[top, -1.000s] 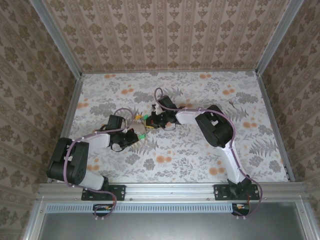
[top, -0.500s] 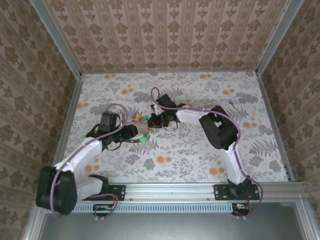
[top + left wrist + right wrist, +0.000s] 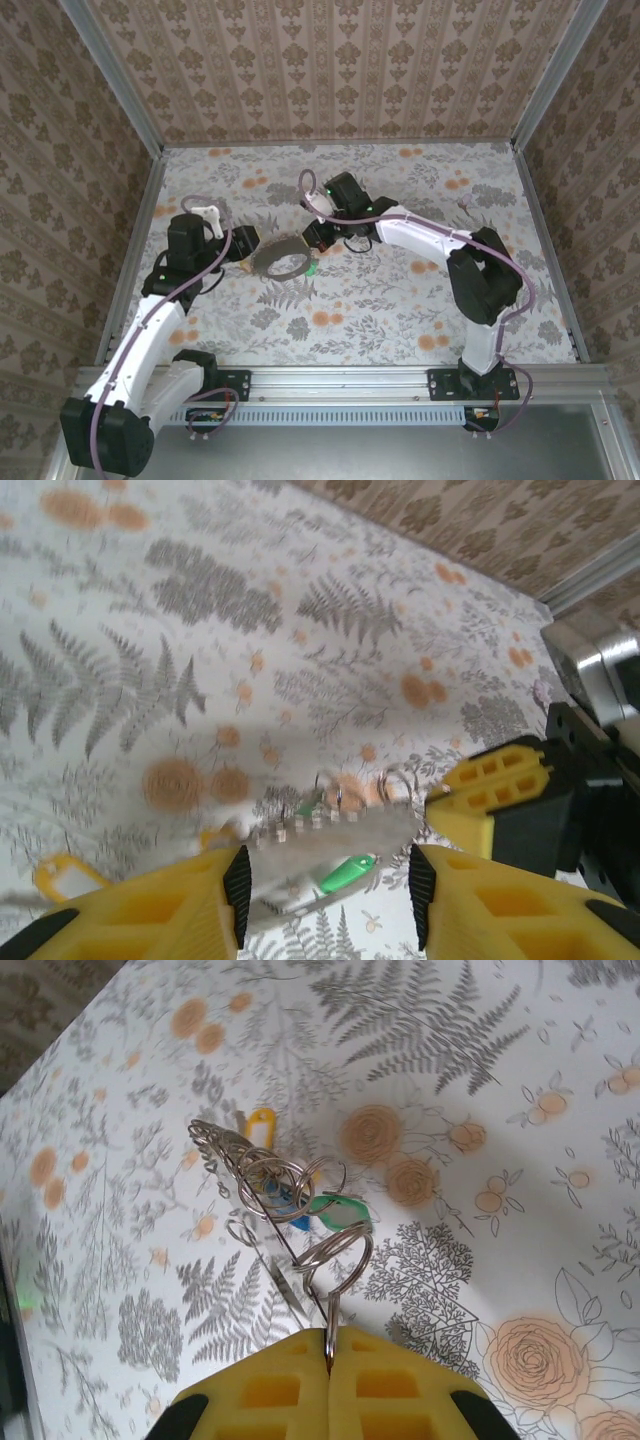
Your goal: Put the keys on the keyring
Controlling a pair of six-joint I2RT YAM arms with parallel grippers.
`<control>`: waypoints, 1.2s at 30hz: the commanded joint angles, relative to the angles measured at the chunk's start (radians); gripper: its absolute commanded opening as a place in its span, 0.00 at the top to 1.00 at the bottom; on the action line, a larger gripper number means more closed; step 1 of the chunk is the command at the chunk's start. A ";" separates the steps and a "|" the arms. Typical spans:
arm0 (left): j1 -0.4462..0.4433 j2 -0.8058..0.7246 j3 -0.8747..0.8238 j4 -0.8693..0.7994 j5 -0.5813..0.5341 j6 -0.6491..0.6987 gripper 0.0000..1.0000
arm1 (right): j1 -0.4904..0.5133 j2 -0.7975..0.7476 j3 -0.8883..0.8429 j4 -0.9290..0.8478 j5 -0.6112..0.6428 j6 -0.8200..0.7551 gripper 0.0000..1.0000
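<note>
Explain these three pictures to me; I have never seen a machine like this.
The machine is two robot arms bolted at the near edge of a flower-patterned table. The wide picture comes from a fixed camera above and behind them: left arm, right arm. The other two come from wrist cameras, each looking past its own yellow fingers. In the right wrist view the right gripper is shut on the thin wire keyring, with small rings and keys bunched beside it, one green-headed. In the left wrist view the left gripper has its fingers apart around a blurred silvery piece; whether it grips is unclear.
</note>
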State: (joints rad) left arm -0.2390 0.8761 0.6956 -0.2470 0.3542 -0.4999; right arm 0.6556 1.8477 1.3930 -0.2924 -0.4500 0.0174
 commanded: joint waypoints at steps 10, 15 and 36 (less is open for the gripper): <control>0.011 -0.008 0.057 0.172 0.359 0.338 0.53 | 0.035 -0.177 0.011 -0.220 -0.019 -0.355 1.00; -0.004 0.003 0.064 0.143 0.489 0.502 0.54 | 0.054 -0.292 -0.110 -0.085 -0.062 -0.419 1.00; -0.294 -0.028 -0.006 0.119 0.619 0.916 0.73 | 0.121 -0.607 -0.349 0.146 -0.171 -0.636 1.00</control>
State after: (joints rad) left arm -0.5179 0.8558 0.6628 -0.0849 0.9539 0.3290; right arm 0.7750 1.2686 1.0256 -0.1818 -0.5591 -0.5823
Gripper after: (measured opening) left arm 0.279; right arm 0.058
